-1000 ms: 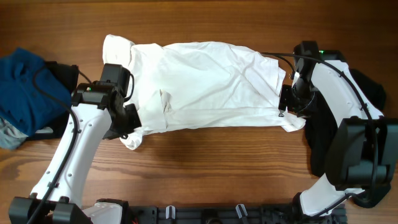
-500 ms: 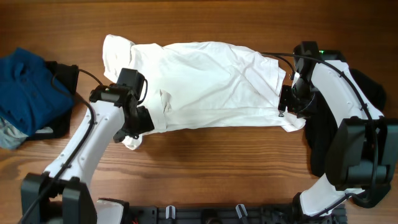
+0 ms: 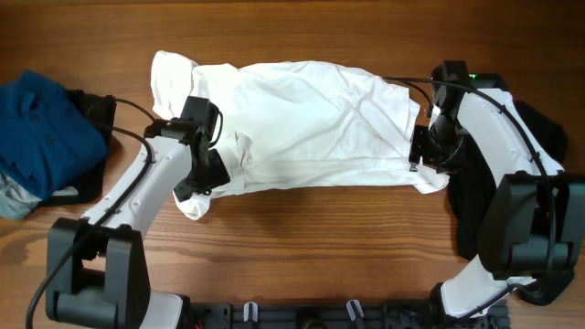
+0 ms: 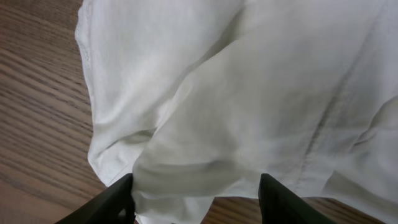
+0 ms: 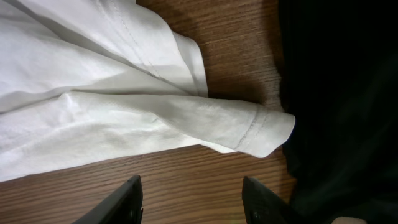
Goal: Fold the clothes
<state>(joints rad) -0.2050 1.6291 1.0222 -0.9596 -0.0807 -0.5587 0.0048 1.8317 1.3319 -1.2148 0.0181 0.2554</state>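
One end effector (image 3: 212,174), the left, has moved inward over the T-shirt (image 3: 302,119).

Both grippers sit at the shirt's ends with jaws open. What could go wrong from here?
1. The left gripper straddles a bunched wad of the white T-shirt. Closing here may pinch several layers rather than one edge.
2. The shirt's corner lies right beside the dark garment, just ahead of the right gripper. A grab there might catch both.
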